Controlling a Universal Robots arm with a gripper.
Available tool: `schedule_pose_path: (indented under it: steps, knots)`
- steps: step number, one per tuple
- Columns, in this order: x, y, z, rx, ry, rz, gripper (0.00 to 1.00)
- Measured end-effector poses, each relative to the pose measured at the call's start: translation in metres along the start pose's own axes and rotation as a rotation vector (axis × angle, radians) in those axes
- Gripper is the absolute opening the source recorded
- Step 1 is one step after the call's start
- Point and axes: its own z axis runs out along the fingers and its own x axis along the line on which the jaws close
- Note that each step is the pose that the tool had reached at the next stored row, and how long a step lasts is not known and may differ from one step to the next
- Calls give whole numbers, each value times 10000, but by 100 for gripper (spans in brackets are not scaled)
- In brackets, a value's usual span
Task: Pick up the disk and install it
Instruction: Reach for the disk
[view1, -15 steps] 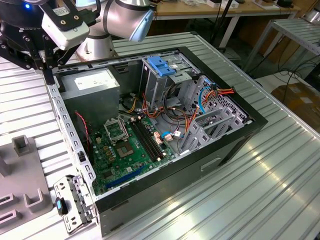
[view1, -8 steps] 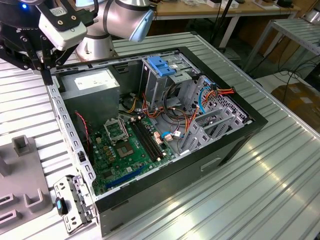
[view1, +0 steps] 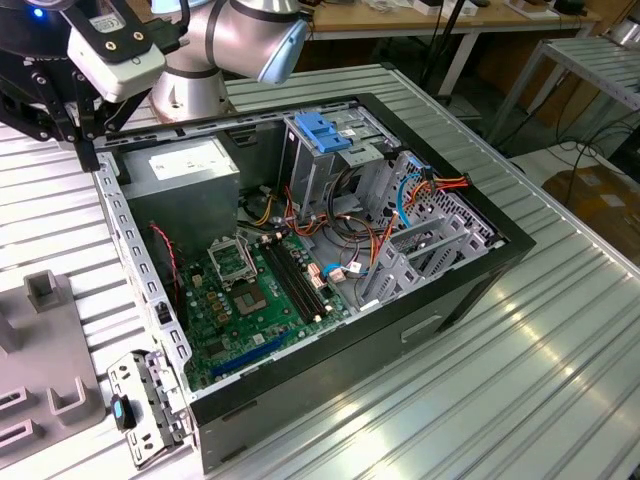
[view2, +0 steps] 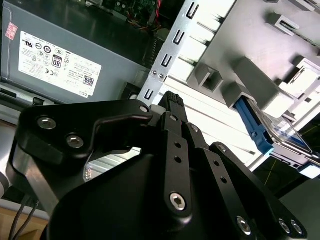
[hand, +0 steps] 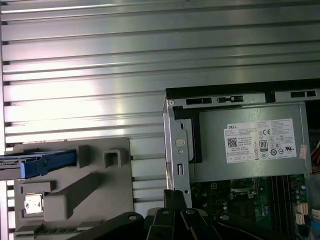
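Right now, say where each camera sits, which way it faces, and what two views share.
Exterior view: off the arm, high, looking down into the open computer case on the ribbed table; arm and gripper show.
First wrist view: on the wrist, looking down past the gripper at the case corner.
Second wrist view: on the wrist, looking along the gripper's links.
Shared: both wrist views show the disk, its grey fixture, the power supply.

- Exterior view looks down obliquely, from some way off, onto the open computer case (view1: 350, 260).
- The 2 wrist views sit nearer, sharing its power supply (hand: 250, 145) and the grey fixture (view2: 250, 75).
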Motion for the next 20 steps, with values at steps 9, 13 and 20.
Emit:
schedule_pose_path:
  steps: [9,13,20]
  knots:
    - [113,-8,0,-7,1,1,10]
    - [151,-11,-1,-8,5,1,10]
    - [213,-16,-1,-10,18,1,10]
